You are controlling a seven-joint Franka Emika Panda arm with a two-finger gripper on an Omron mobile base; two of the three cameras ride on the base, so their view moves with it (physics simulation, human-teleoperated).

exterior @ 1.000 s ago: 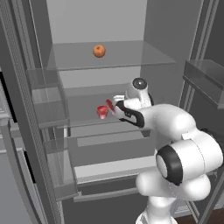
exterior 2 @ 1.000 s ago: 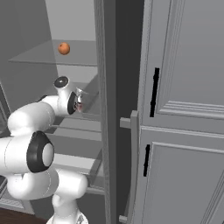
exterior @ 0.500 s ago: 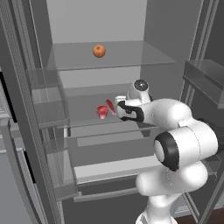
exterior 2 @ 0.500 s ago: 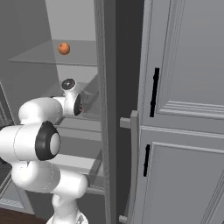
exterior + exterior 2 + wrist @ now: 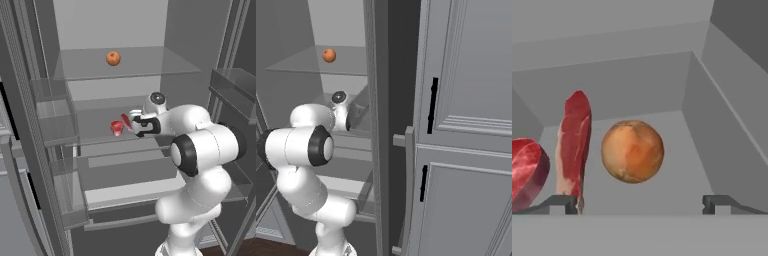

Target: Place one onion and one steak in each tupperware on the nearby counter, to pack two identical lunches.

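Observation:
My gripper is open inside the fridge, at the middle shelf. Just beyond its wide-apart fingertips lies an orange-brown onion, centred between them and not touched. Left of the onion a red steak stands on edge near the left fingertip. A second steak lies further left. In the left base view the gripper sits just right of the steaks. Another onion rests on the glass shelf above. The tupperware and the counter are out of view.
The fridge's grey side wall closes in on the right of the hand. Door bins hang at the right, a drawer sits below the shelf. Grey cabinet doors with black handles stand right of the fridge.
The hand has slid a little leftward and deeper along the middle shelf toward the steaks, and the elbow has swung. The jaws have stayed open.

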